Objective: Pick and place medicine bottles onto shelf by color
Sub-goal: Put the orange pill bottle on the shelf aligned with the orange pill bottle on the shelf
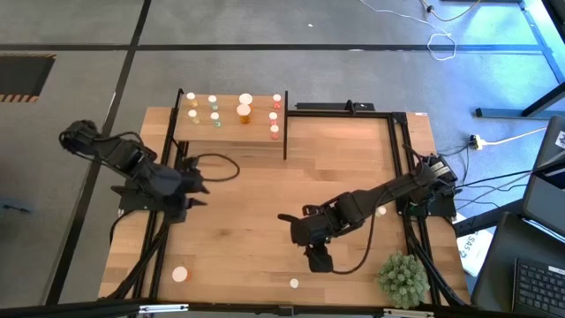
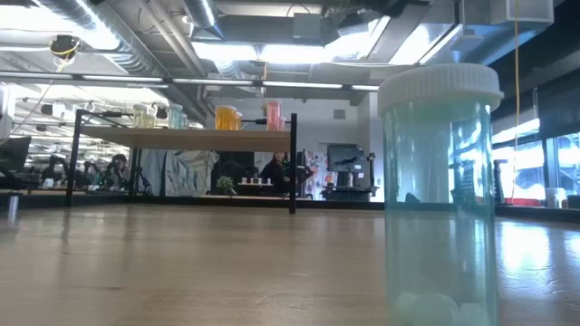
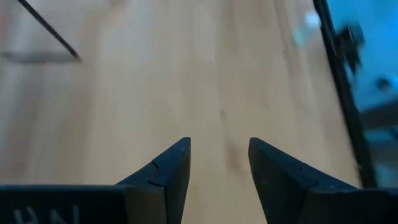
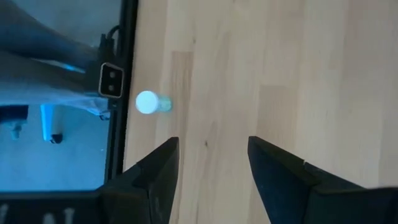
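Three bottles (image 1: 180, 275) sit far from the shelf (image 1: 229, 132); both grippers' fingers (image 4: 155, 180) gape empty, clear of the green bottle (image 4: 149, 102).

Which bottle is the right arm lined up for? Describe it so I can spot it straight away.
Start at the large wooden tabletop and follow its front edge. Between the orange bottle and the spiky green plant ball stands a small pale green bottle with a white cap, alone, just beyond the right gripper.

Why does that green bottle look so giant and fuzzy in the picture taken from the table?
In the low view the green bottle stands right by the camera, so it looms huge and soft. The shelf behind stays sharper. In the high view the same bottle is tiny.
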### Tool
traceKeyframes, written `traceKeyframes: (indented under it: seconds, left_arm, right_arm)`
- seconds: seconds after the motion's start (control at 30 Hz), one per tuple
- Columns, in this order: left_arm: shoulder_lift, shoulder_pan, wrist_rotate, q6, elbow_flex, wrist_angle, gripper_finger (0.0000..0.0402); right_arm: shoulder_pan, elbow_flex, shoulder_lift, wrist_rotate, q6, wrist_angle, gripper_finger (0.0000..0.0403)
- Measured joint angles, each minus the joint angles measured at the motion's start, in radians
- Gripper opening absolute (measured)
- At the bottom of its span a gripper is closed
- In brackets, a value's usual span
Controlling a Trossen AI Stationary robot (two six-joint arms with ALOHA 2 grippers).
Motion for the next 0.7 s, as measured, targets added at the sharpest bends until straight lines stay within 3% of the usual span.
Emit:
traceKeyframes:
  seconds: [0.13,0.33,0.7]
  left_arm:
    - [0.028,-0.054,0.117,-0.154,0.036,-0.142,0.0156]
    - [0.057,-0.156,0.262,-0.35,0.04,-0.183,0.0156]
    - [0.148,-0.387,0.349,-0.53,0.015,-0.18,0.0156]
  right_arm:
    - [0.012,0.0,0.0,-0.001,-0.028,0.018,0.0194]
    - [0.01,0.0,0.0,0.01,-0.028,0.019,0.0194]
    - [0.009,0.0,0.0,0.06,-0.049,0.112,0.0194]
